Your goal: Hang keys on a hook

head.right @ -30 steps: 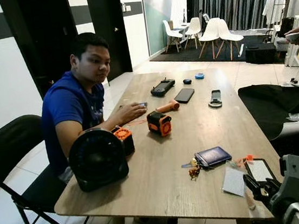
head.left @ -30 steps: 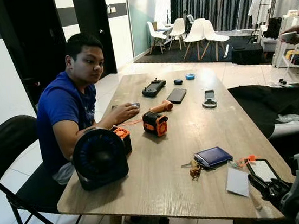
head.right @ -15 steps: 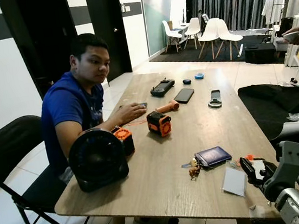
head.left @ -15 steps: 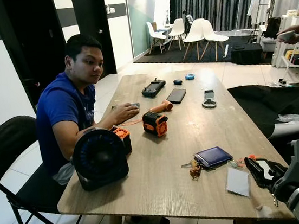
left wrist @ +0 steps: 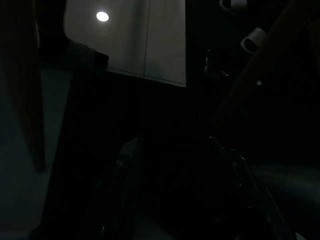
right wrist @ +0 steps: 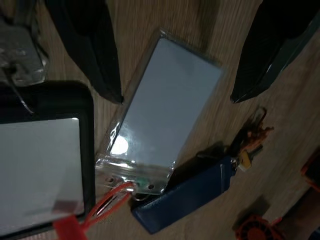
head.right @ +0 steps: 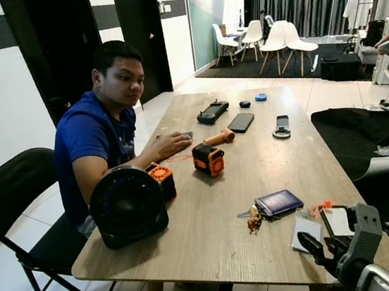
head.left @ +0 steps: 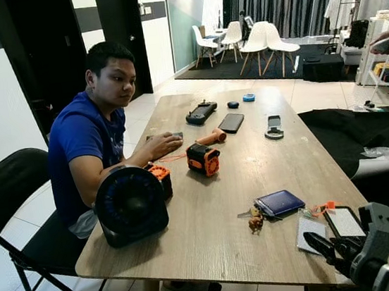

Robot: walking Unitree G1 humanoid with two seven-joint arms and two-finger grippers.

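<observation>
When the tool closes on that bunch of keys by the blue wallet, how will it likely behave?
The keys lie in a loose cluster with a brown charm, so they would probably dangle and swing. Lying low on the table beside the blue wallet, they may slide when nudged. The right tool stands open.

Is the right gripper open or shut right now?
Open. In the right wrist view its two black fingers stand apart either side of the clear plastic card sleeve on the wooden table, gripping nothing.

Wooden table (head.left: 269,172) is laid with keys (head.left: 253,218); blue wallet (head.left: 279,202); clear card sleeve (right wrist: 160,115); black fan (head.left: 131,204); phone (head.left: 231,122).
</observation>
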